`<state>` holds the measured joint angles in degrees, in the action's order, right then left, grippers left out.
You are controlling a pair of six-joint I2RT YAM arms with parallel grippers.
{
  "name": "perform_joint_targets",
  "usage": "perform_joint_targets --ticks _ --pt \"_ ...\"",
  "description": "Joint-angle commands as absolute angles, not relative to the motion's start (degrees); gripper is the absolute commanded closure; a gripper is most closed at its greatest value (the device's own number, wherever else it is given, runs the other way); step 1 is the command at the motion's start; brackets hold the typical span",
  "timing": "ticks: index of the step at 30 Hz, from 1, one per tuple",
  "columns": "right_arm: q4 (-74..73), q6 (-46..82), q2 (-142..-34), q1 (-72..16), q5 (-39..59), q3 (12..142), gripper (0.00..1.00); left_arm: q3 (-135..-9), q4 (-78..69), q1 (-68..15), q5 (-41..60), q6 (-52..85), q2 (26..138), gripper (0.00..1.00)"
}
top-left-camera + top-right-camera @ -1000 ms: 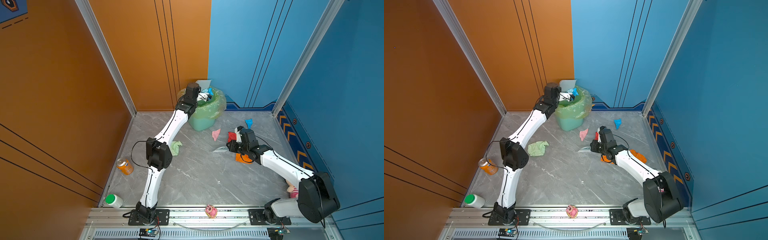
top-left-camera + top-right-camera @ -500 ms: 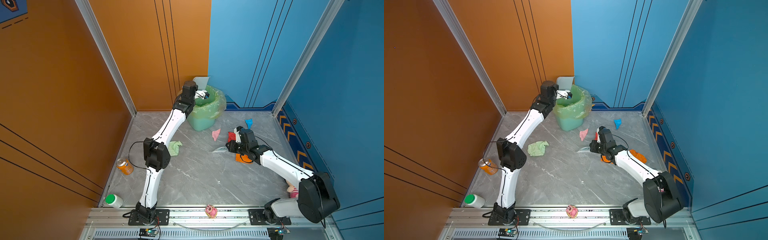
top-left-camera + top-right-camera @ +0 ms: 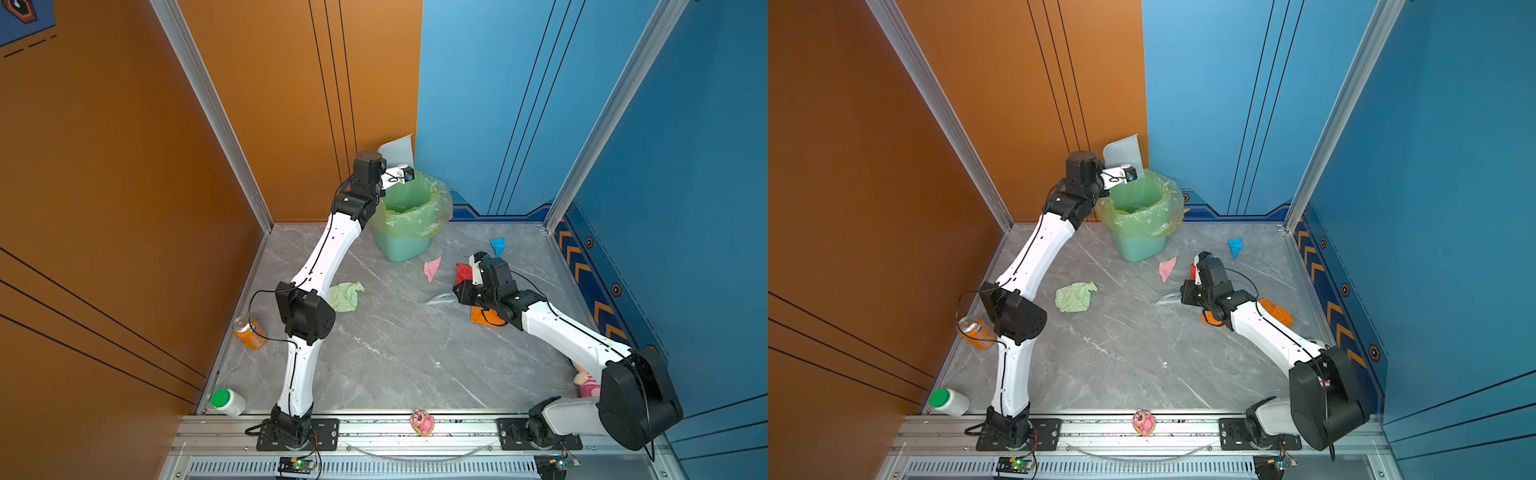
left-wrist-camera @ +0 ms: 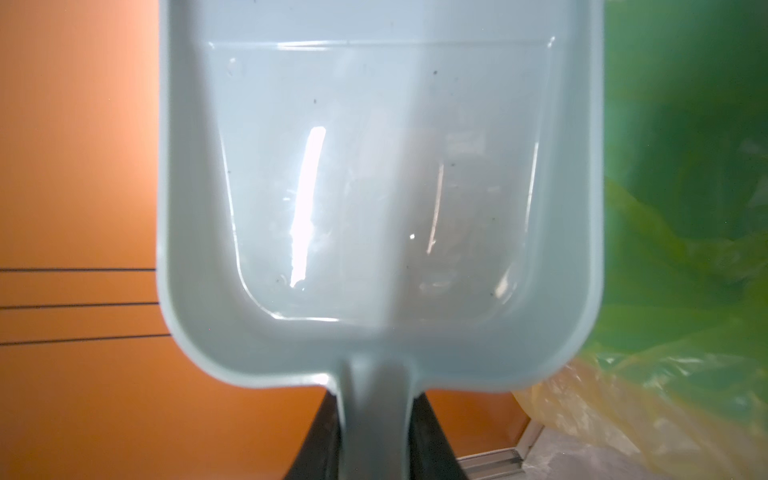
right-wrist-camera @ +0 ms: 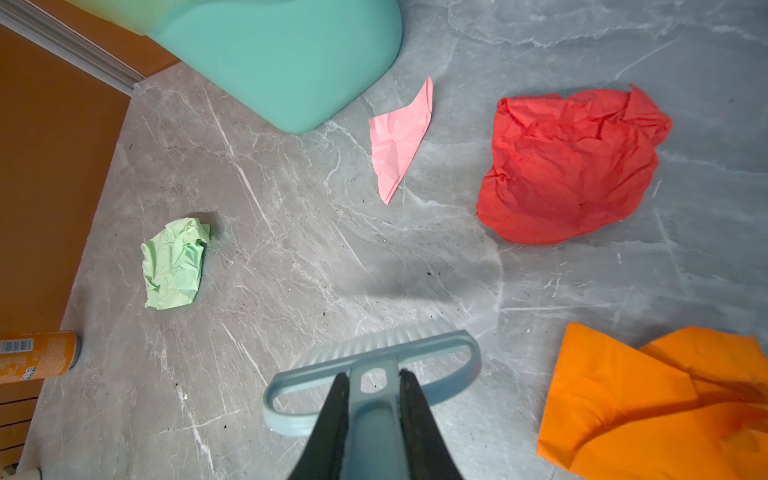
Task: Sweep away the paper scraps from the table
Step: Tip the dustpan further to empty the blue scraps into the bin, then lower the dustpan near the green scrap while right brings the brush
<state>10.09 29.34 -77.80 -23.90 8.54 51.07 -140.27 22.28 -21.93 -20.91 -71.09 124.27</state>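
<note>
Paper scraps (image 5: 569, 166) — green, pink, red, orange, blue — litter the table (image 3: 395, 365).

Grey, white-veined table (image 5: 582, 41); light green scrap (image 5: 174, 264), pink scrap (image 5: 399, 137), red scrap (image 5: 569, 166), orange scrap (image 5: 648, 399), blue scrap (image 3: 497, 246); pale blue dustpan (image 4: 374, 187) and brush (image 5: 415, 347); mint bin (image 5: 282, 54).

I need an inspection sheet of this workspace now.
Surface: grey marbled table, dark specks.
Job's things: light green crumpled paper scrap, pink scrap, red scrap, orange scrap, blue scrap; all outside the green-lined bin.
Clutter: orange drink can, white green-capped bottle, pink plush toy, second plush toy.
Grippers: left gripper shut on empty pale blue dustpan by the bin; right gripper shut on pale blue brush.
Cables: black cable loop at each arm.
Surroundings: orange wall panel, blue wall panel, aluminium rails.
</note>
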Motion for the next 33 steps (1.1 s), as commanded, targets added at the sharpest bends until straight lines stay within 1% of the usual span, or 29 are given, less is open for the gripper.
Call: perform_joint_targets --ticks 1,4,12,18,23,28,33 --pt "11.15 26.73 -75.41 -24.17 6.65 53.58 1.0 -139.11 26.13 -21.07 -17.73 -54.7 119.67 1.0" --pt "10.91 25.78 -74.99 -24.17 6.86 54.4 1.0 -135.19 26.63 -20.83 -16.6 -48.84 117.32 1.0" --pt "7.02 23.9 -74.54 -24.82 7.82 55.92 1.0 -120.76 27.73 -20.91 -21.01 -34.69 108.67 1.0" --pt "0.67 21.17 -74.95 -27.27 7.14 56.37 1.0 -106.44 29.63 -20.92 -18.32 -22.2 98.35 1.0" --pt "-2.29 17.71 -77.6 -30.82 5.01 58.88 1.0 -94.91 31.82 -20.84 -17.26 -14.76 90.62 1.0" --pt "-6.09 13.78 -81.29 -34.65 3.95 61.21 1.0 -83.61 32.62 -19.15 -13.93 -6.1 82.21 1.0" --pt "-12.58 10.92 -86.99 -38.63 2.43 63.27 1.0 -76.08 37.03 -16.82 -12.73 1.8 76.7 1.0"
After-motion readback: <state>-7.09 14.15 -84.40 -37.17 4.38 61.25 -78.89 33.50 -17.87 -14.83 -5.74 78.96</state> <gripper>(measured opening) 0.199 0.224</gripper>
